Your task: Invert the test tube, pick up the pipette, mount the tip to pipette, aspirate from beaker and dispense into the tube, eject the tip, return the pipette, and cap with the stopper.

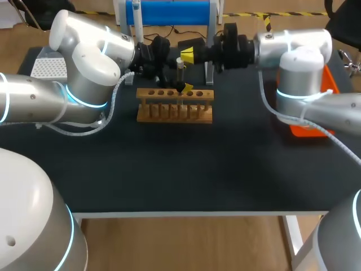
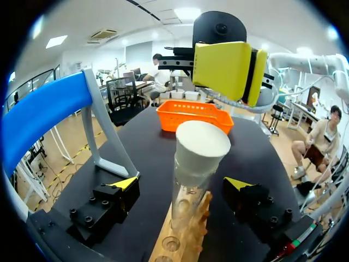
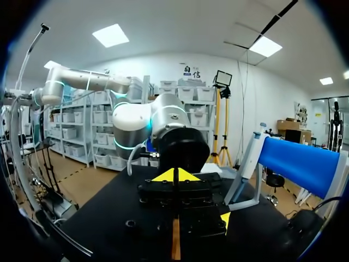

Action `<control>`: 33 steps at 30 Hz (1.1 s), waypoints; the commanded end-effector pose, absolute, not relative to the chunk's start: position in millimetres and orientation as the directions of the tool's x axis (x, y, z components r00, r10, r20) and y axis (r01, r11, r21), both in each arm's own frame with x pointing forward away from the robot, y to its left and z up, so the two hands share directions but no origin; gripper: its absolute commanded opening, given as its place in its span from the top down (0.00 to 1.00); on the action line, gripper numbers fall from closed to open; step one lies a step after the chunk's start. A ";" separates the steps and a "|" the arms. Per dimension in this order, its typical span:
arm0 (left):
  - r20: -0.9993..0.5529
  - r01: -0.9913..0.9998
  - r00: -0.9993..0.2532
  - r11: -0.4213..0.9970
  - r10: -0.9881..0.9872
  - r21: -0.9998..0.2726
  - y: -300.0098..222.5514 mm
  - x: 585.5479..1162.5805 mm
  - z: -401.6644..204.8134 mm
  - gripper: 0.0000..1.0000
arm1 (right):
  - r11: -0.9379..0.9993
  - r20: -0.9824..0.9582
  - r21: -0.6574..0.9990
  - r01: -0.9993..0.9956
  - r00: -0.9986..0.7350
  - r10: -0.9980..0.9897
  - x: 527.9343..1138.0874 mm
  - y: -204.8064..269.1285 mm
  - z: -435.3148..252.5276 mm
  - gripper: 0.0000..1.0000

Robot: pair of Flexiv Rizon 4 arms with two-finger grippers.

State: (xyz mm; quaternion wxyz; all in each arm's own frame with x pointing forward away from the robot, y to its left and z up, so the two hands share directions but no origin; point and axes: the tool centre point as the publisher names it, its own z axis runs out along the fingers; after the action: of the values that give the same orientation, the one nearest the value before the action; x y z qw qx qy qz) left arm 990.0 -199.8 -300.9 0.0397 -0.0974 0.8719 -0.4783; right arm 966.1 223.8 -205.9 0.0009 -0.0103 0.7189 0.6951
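A clear test tube (image 1: 180, 72) stands upright in the wooden rack (image 1: 175, 107), and its top end is white and flat. In the left wrist view the tube (image 2: 192, 164) rises between the wide-apart fingers of my left gripper (image 2: 182, 194), which is open and touches it on neither side. My left gripper (image 1: 180, 83) sits just behind the rack. My right gripper (image 1: 186, 55) comes in from the right and hovers close above the tube's top, its yellow tips (image 2: 229, 68) pressed together. In its own view the right gripper (image 3: 175, 174) is shut on nothing.
An orange basket (image 1: 330, 84) sits at the table's right edge under my right arm. The blue-topped stand (image 1: 169, 11) is at the back behind the rack. A white tip box (image 1: 49, 68) lies at the far left.
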 end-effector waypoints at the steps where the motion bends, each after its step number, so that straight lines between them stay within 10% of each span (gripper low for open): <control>1: 0.025 -0.132 -0.978 0.524 -0.207 -0.842 -199.6 990.1 -300.8 0.00 | 0.018 -0.019 1.000 -0.020 -1.000 -0.022 973.0 228.6 -210.8 1.00; 33: 0.025 -0.132 -0.978 0.524 -0.207 -0.842 -199.6 990.1 -300.8 0.00 | 0.033 0.050 0.998 0.049 -0.998 -0.049 990.1 237.2 -234.3 1.00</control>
State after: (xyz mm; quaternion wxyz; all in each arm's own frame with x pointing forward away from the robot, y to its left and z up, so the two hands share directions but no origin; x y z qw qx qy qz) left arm 990.0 -199.8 -300.9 0.0397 -0.0974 0.8719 -0.4783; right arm 989.6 238.5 -225.1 -0.0327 0.0016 0.7185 0.6948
